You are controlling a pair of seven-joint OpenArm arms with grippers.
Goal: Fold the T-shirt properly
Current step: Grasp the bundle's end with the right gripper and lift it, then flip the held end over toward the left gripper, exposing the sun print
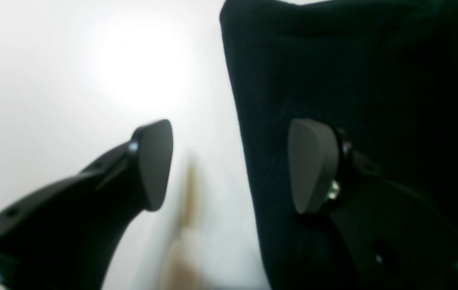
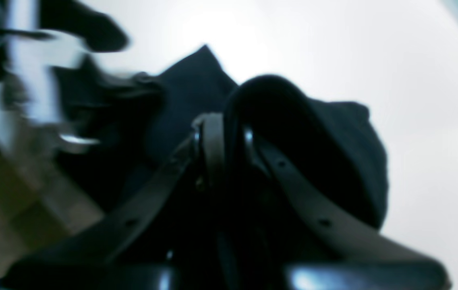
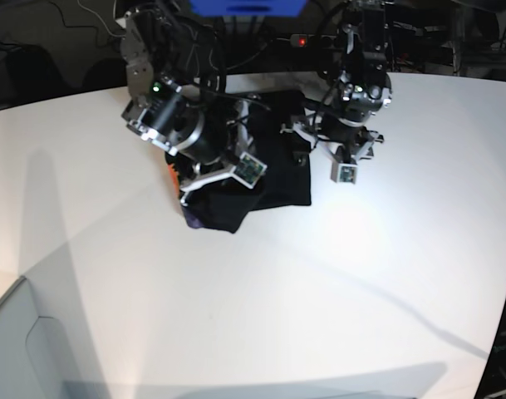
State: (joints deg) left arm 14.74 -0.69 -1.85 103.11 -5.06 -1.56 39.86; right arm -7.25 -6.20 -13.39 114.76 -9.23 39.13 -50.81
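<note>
The T-shirt (image 3: 269, 170) is found bunched on the white counter (image 3: 319, 291), toward twelve o'clock in the base view. The right gripper (image 2: 229, 133) is angled down at its eleven o'clock side, fingers (image 2: 212, 141) pinched narrow on black cloth, seen in the base and right wrist views. The left gripper (image 1: 229, 165) is poised at the one o'clock hem, fingers (image 1: 154, 161) spread wide, nothing held; one pad overlaps the cloth.

Looks like robotics lab. Two arms (image 3: 186, 125) (image 3: 356, 83) mounted at 12 o'clock edge of big white table (image 3: 319, 291). Loose cables (image 3: 95, 17) and dark equipment racks (image 3: 469, 37) behind, 11 to 2 o'clock. Red indicator LED (image 3: 300, 39) lit.
</note>
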